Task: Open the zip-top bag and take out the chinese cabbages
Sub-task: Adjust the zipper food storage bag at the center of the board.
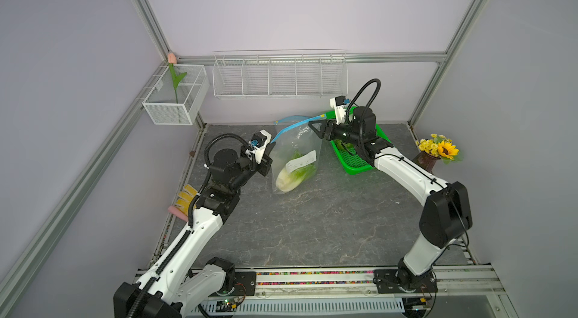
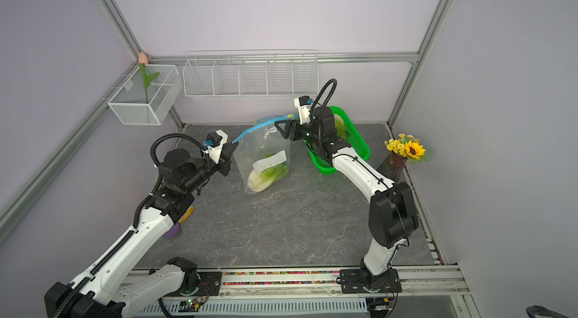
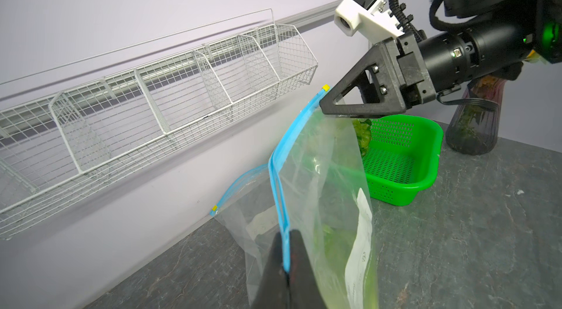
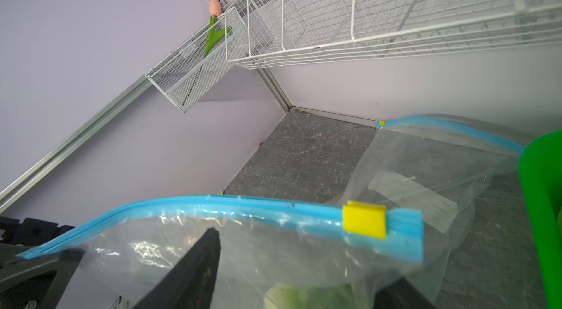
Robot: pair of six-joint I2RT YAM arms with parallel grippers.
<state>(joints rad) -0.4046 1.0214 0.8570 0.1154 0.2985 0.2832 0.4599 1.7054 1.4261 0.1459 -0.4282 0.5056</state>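
Note:
A clear zip-top bag [image 1: 297,147] [image 2: 266,147] hangs upright over the table, held by its blue zip strip [image 3: 278,176]. One chinese cabbage [image 1: 292,172] [image 2: 266,172] lies in the bag's bottom behind a white label. My left gripper [image 1: 271,146] [image 3: 286,237] is shut on one end of the strip. My right gripper [image 1: 314,127] [image 4: 304,262] stands open at the other end, its fingers [image 4: 206,258] straddling the film just below the yellow slider [image 4: 365,219] [image 3: 326,88]. Leafy green [image 3: 362,134] shows inside the green basket [image 3: 425,176].
A second, empty zip-top bag [image 4: 425,170] [image 3: 243,201] lies by the back wall. The green basket [image 1: 356,171] sits under my right arm. A vase of sunflowers [image 1: 438,150] stands far right. A wire rack [image 1: 278,75] and a mesh basket [image 1: 175,103] hang on the walls.

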